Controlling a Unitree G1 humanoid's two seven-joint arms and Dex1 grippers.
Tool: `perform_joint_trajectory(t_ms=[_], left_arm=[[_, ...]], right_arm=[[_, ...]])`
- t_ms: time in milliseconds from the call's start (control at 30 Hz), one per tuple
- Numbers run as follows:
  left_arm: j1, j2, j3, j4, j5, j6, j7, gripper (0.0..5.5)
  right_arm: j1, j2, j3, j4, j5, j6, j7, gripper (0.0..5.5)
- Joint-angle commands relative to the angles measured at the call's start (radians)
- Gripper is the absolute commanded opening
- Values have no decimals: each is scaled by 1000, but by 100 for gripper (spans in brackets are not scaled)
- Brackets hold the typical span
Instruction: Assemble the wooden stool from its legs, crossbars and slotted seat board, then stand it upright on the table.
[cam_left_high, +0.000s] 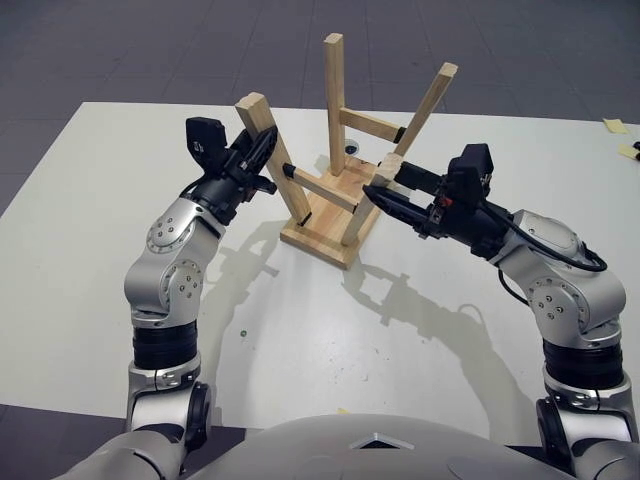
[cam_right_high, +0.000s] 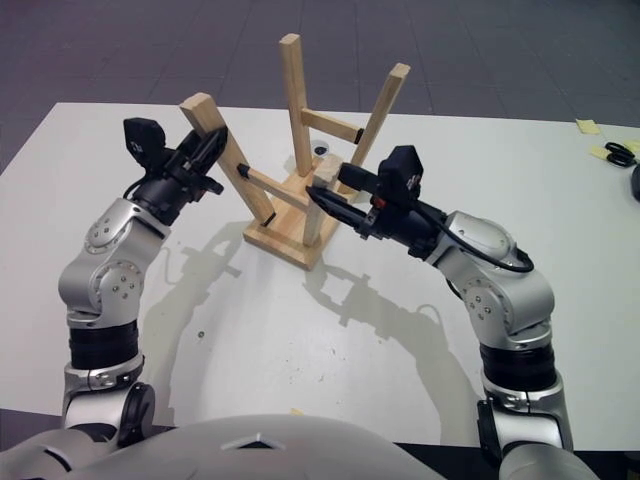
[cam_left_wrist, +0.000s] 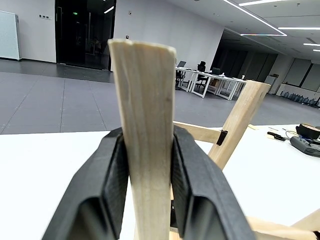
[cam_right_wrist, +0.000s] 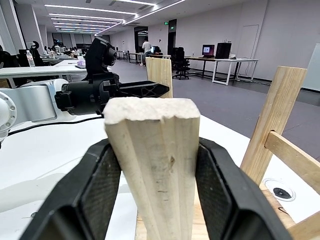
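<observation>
- My left claw (cam_left_high: 270, 152) is clamped on the left leg (cam_left_high: 256, 115) and my right claw (cam_left_high: 385, 186) on the right leg (cam_left_high: 358, 225), ready to flip, I judge.
- The stool (cam_left_high: 325, 240) stands inverted by the tabletop's (cam_left_high: 100, 250) far edge; its seat may be tipped.

We see our left arm (cam_left_high: 170, 262) and right arm (cam_left_high: 572, 292) in rounded silver-grey shells dotted with small screws, with black bands at the joints. A black cable (cam_left_high: 585, 255) loops along the right forearm. The left pincer (cam_left_wrist: 148, 170) and right pincer (cam_right_wrist: 152, 180) are matte black.
</observation>
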Motion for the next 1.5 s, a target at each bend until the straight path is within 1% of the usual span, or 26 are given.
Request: perform_joint_trajectory(t_ms=[33,167,300,400,567,833,1100,1233,1500], left_arm=[[10,7,-35,-6,23,20,-8,104],[15,17,-81,-20,49,9,-29,104],[19,8,-77,-12,58,4,-24,104],[25,17,-63,12,70,-8,-25,104],[-36,-27,16,35,-12,26,24,104],[-36,-33,19,-11,-61,86,9,104],[-48,-48,92,54,-53,84,74,104],[-48,-67,92,47,-59,95,91,104],[-30,-35,13,-19,-26,81,26,104]], right_arm=[[-35,-14,85,11,-72,63,-31,209],[-65,-13,110,1,-80,106,-49,208],[-67,-16,113,-9,-82,125,-56,207],[-68,-15,105,-6,-81,131,-64,207],[-65,-26,96,-7,-78,141,-61,207],[-62,-23,88,-7,-82,144,-79,207],[-52,-41,79,-15,-74,152,-70,207],[-48,-48,79,-21,-70,160,-67,207],[-60,-56,83,-15,-77,198,-90,207]])
